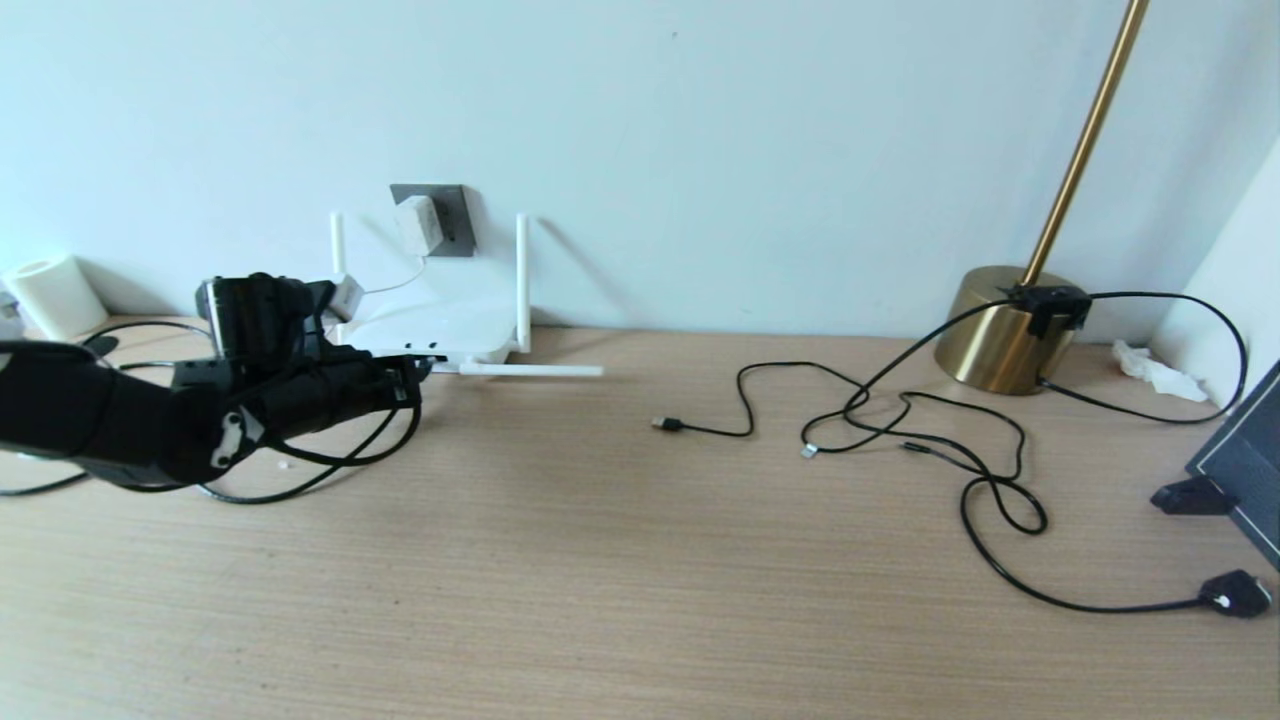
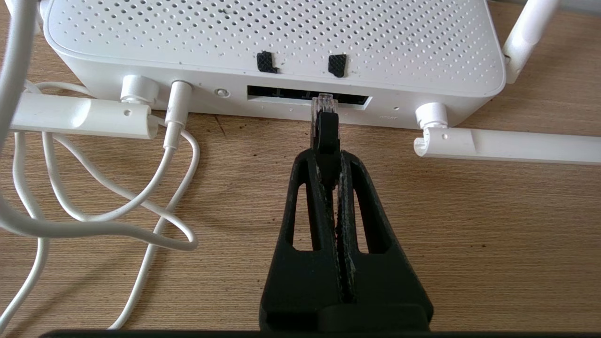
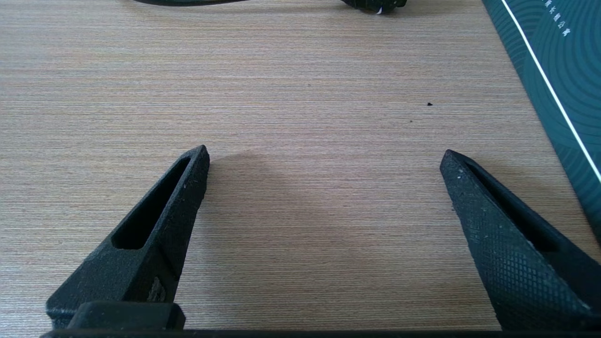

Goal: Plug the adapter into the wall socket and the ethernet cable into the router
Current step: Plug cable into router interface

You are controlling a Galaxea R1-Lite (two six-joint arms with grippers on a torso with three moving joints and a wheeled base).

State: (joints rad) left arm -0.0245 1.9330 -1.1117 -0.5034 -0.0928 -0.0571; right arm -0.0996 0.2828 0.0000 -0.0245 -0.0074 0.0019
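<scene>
The left gripper (image 2: 327,162) has its fingers (image 2: 307,202) clamped on the black boot of the ethernet cable (image 2: 326,131), right behind its clear clip plug. The plug tip sits at the mouth of the dark port slot on the router (image 2: 281,42), at or just inside the opening; how far in it is cannot be told. The router is the landmark here: flat and white, it lies on the wooden tabletop (image 1: 600,560) against the wall, with two antennas upright at its back and two folded down along the port edge. A thin white cord (image 2: 176,122) is plugged into the router beside the port slot and loops over the tabletop on that side. Above the router, on the wall, the adapter (image 1: 416,224) sits in the wall socket (image 1: 450,215). In the head view the left gripper (image 1: 400,380) reaches in front of the router, with black cable looped beneath the arm. A white paper roll (image 1: 55,295) stands left of the router. Well to the router's right lie loose black USB-tipped cables (image 1: 900,420), a brass lamp base (image 1: 995,335) and a dark box (image 3: 554,70). The right gripper (image 3: 324,159) hovers over bare tabletop beside that box, fingers (image 3: 164,206) wide apart and holding nothing
</scene>
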